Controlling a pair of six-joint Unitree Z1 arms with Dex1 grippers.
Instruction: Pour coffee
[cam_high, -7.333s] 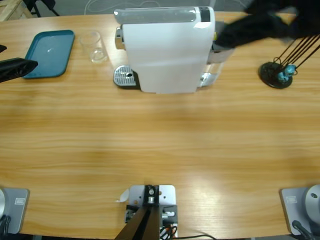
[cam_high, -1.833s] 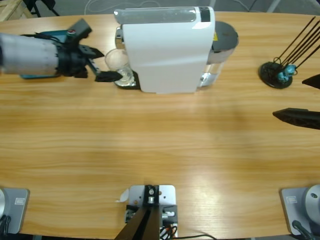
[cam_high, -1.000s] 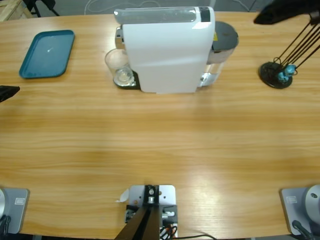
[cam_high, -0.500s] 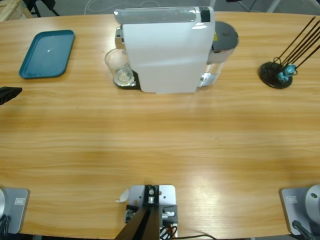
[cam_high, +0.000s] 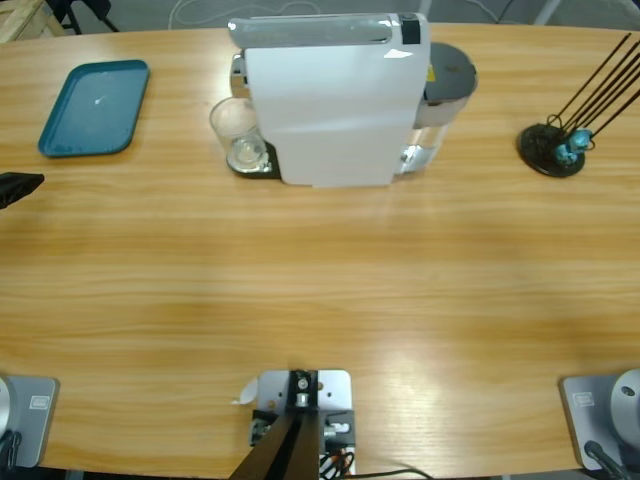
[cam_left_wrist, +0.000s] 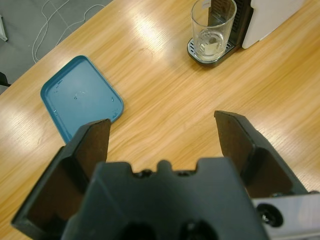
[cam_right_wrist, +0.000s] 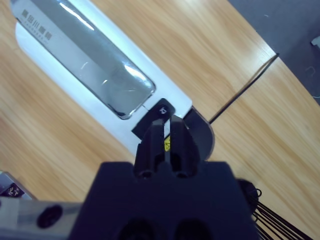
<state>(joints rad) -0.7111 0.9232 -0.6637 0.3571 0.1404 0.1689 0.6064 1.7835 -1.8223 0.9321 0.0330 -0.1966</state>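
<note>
Glass (cam_high: 234, 128) sits under white machine (cam_high: 330, 95); lid writing unreadable.

A robotics lab or test room, set up like a coffee corner: a long bare wooden table (cam_high: 320, 290) carries a white capsule coffee machine (cam_high: 330, 100) at twelve o'clock, a teal tray (cam_high: 95, 107) at ten, and loose cables (cam_left_wrist: 55, 20) trail over grey floor.

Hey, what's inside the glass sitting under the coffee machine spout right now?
The glass stands upright on the drip tray of the white machine. It looks nearly empty; at most a thin pale film lies at its bottom. The spout above it is hidden.
</note>
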